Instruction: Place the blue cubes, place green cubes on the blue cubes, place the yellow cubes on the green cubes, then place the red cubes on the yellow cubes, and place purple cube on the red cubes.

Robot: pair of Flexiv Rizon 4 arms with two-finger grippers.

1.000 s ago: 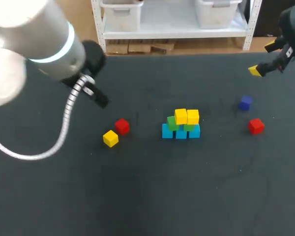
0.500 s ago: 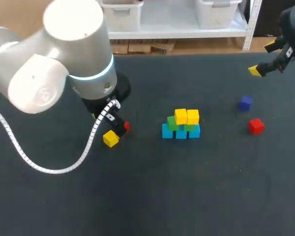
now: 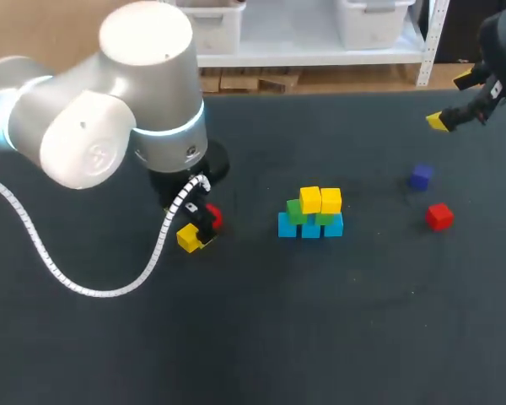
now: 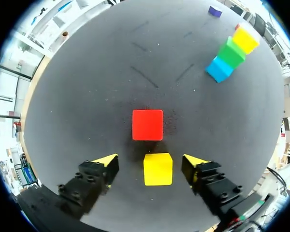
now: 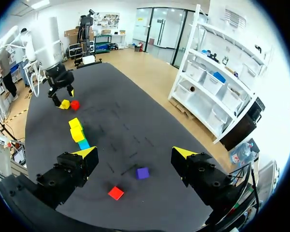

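Left hand (image 4: 150, 161) is hanging low over the dark tabletop (image 3: 320, 321), its two yellow-tipped fingers standing wide apart and gripping nothing. A loose yellow cube (image 4: 158, 169) is lying flat on the tabletop between those fingers, with a clear gap showing on either side, so neither finger is touching it. Just ahead of that cube, past the fingertips, a red cube (image 4: 147, 124) is sitting close by but apart from it. In the head view the left arm (image 3: 143, 110) is coming in from the left side and covering part of this red cube.

Near the middle of the tabletop the stack is standing: a row of blue cubes (image 3: 310, 226) is forming the base, green cubes (image 3: 297, 213) are resting on them, and two yellow cubes (image 3: 320, 200) are sitting side by side on top.

Right hand (image 5: 134, 153) is hovering high at the far right of the tabletop, well apart from the stack, with its fingers spread wide and nothing between them. Under and ahead of it a purple cube (image 5: 143, 172) is lying on the tabletop, and a second red cube (image 5: 116, 193) is lying near it, the two not touching.
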